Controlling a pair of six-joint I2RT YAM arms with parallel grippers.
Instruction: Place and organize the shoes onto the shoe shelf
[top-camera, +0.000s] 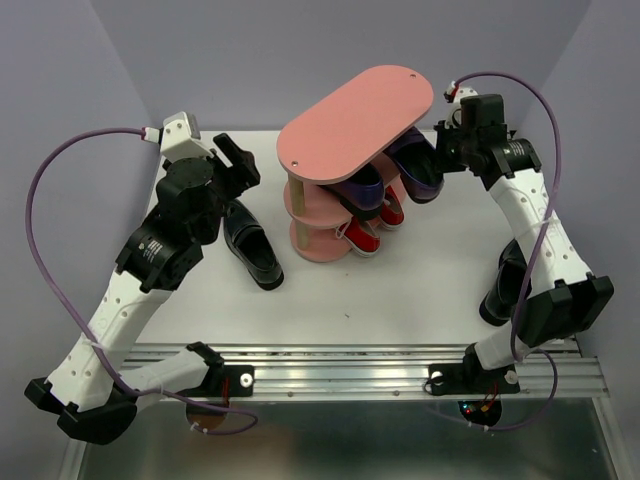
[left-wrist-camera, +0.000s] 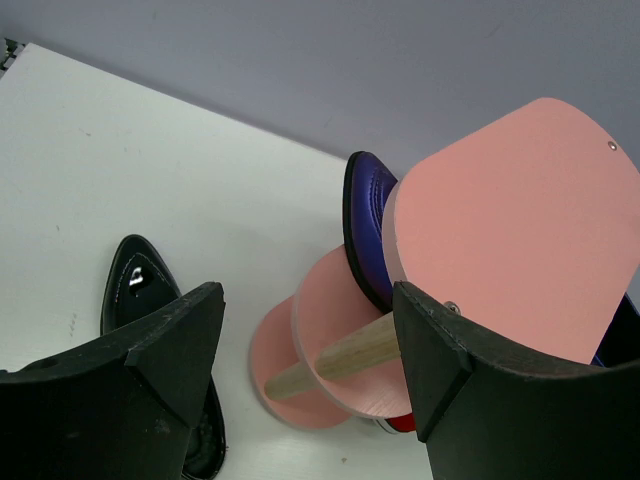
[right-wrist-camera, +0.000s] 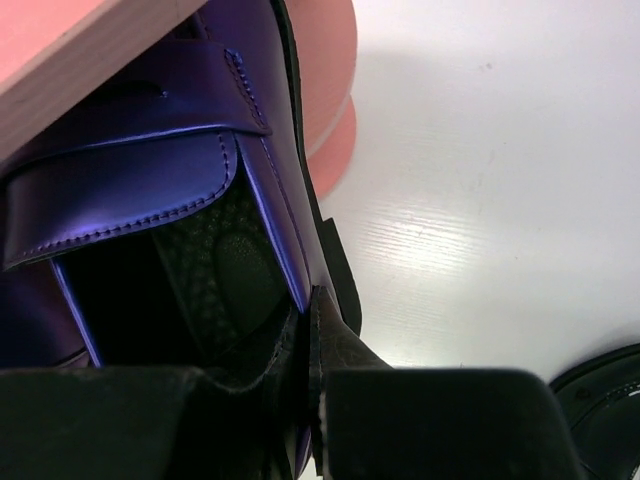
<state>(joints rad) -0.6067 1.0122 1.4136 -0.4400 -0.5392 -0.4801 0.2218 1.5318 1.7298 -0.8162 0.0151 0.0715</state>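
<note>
The pink shoe shelf stands mid-table. Two red sneakers sit on its bottom tier. One purple shoe lies on the middle tier. A second purple shoe pokes out at the shelf's right end, and my right gripper is shut on it. In the right wrist view that gripper pinches the purple shoe's side wall under the shelf board. One black loafer lies on the table left of the shelf. My left gripper hovers open above the table between that loafer and the shelf, holding nothing.
Another black loafer lies at the right side of the table, partly under the right arm, and its edge shows in the right wrist view. White tabletop spreads in front of the shelf. Purple walls close in the back and sides.
</note>
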